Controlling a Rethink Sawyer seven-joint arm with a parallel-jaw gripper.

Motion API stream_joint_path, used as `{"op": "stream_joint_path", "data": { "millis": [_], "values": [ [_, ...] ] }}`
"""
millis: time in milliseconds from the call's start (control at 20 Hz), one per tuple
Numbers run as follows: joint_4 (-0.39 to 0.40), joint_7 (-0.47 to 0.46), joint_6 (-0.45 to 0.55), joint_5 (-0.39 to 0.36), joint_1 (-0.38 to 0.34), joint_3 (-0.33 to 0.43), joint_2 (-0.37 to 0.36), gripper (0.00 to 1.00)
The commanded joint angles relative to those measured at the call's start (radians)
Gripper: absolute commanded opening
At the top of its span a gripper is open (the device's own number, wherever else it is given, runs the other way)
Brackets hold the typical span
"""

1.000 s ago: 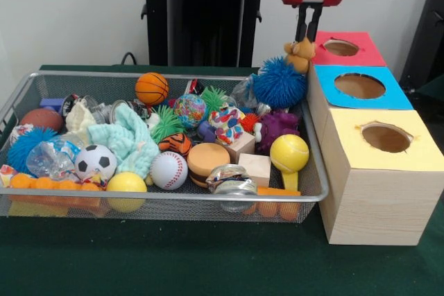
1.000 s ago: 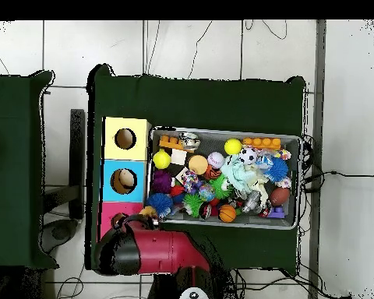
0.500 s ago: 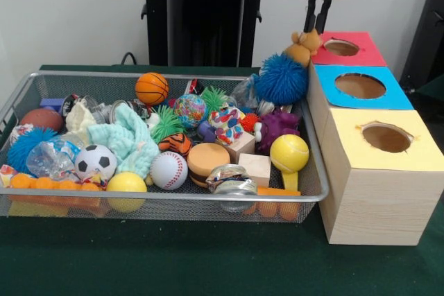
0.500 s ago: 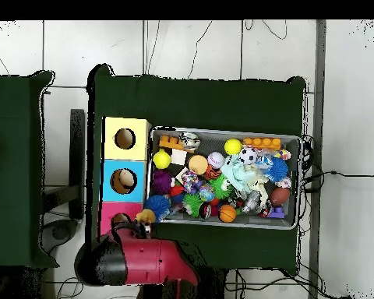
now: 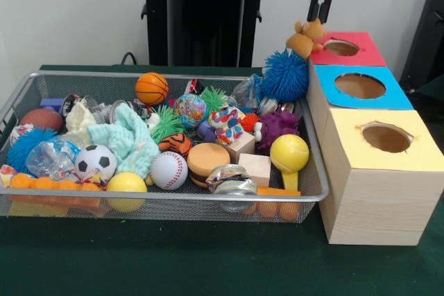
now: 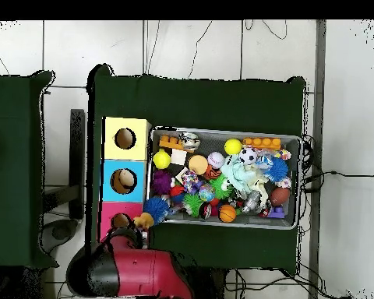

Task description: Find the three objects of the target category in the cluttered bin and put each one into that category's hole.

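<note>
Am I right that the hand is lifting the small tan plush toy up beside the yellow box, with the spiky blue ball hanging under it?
Not quite: the box is wrong. In the front view the hand holds the small tan plush toy beside the red box, the farthest of the three, not the yellow box, which is nearest the camera. The spiky blue ball does sit just under the toy.

A red-and-black robot gripper [image 5: 321, 13] hung at the upper right of the frame, its dark fingers pinched on a small tan plush animal [image 5: 306, 37] above the corner of the red-topped wooden box [image 5: 361, 53]. A spiky blue rubber ball [image 5: 284, 75] dangled just beneath the plush. Below, the wire mesh bin [image 5: 159, 202] brimmed with balls and toys, beside the blue-topped box [image 5: 388, 98] and yellow-topped box [image 5: 378, 171].
</note>
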Motion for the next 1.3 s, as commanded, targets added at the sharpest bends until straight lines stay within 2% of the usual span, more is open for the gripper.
{"op": "stream_joint_path", "data": {
  "millis": [50, 450, 750, 1300],
  "values": [
    [0.034, 0.183, 0.114, 0.037, -0.05, -0.01, -0.061, 0.0],
    [0.036, 0.081, 0.183, -0.021, -0.125, -0.023, -0.13, 0.0],
    [0.007, 0.063, 0.207, -0.039, -0.155, -0.008, -0.128, 0.0],
    [-0.028, 0.149, 0.247, -0.023, -0.083, -0.01, -0.12, 0.0]
  ]
}}
